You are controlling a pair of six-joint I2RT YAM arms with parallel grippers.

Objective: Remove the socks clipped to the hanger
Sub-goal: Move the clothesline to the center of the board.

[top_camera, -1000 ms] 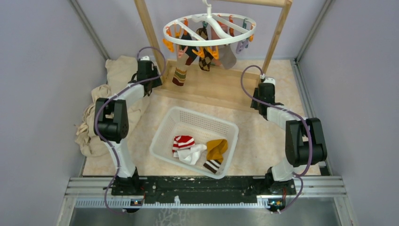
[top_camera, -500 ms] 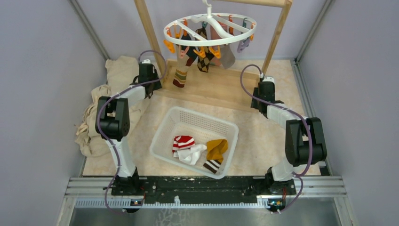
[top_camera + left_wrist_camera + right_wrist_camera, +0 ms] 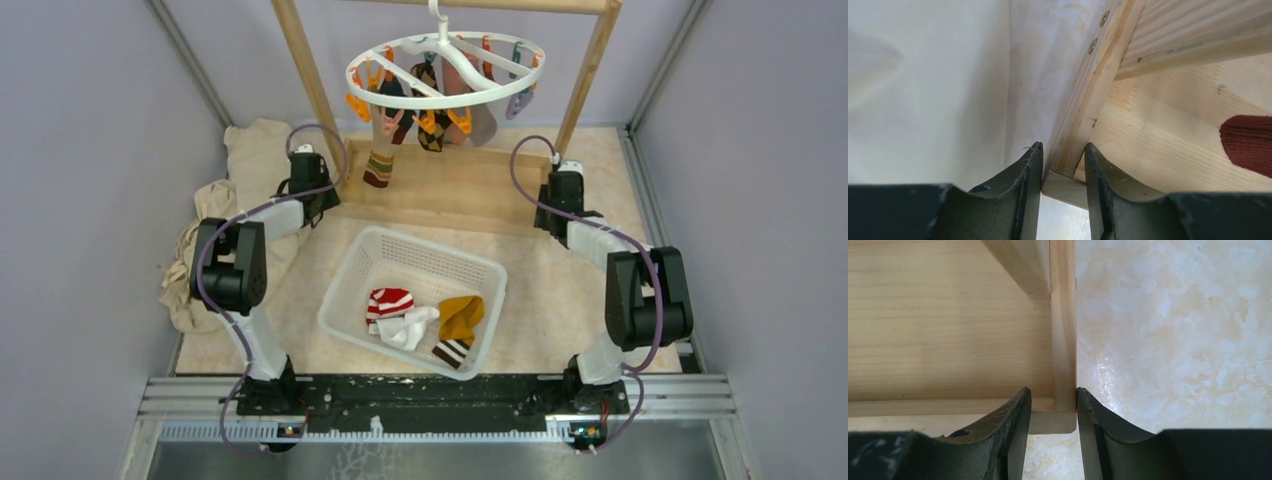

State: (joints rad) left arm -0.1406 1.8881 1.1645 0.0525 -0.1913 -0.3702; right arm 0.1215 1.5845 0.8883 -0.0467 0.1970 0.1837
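The white round hanger (image 3: 440,104) hangs from the wooden frame (image 3: 440,185), with several socks clipped under it: a brown argyle one (image 3: 432,135), a grey one (image 3: 486,125) and a striped brown one (image 3: 378,168). My left gripper (image 3: 328,190) is shut on the frame's front left base corner; in the left wrist view (image 3: 1064,150) its fingers pinch the rail (image 3: 1083,100), with a dark red sock toe (image 3: 1248,142) at the right. My right gripper (image 3: 560,170) is shut on the front right corner; in the right wrist view (image 3: 1054,392) its fingers pinch the rail (image 3: 1063,340).
A white perforated basket (image 3: 345,290) sits between the arms, holding a red-white striped sock (image 3: 390,300), a white sock (image 3: 410,328) and a mustard sock (image 3: 460,315). Crumpled beige cloth (image 3: 215,220) lies along the left wall. Grey walls enclose both sides.
The frame's top and the hanger have shifted a little forward and left, and the socks with them. The left arm's elbow has moved left. Both grippers stay on the base corners.
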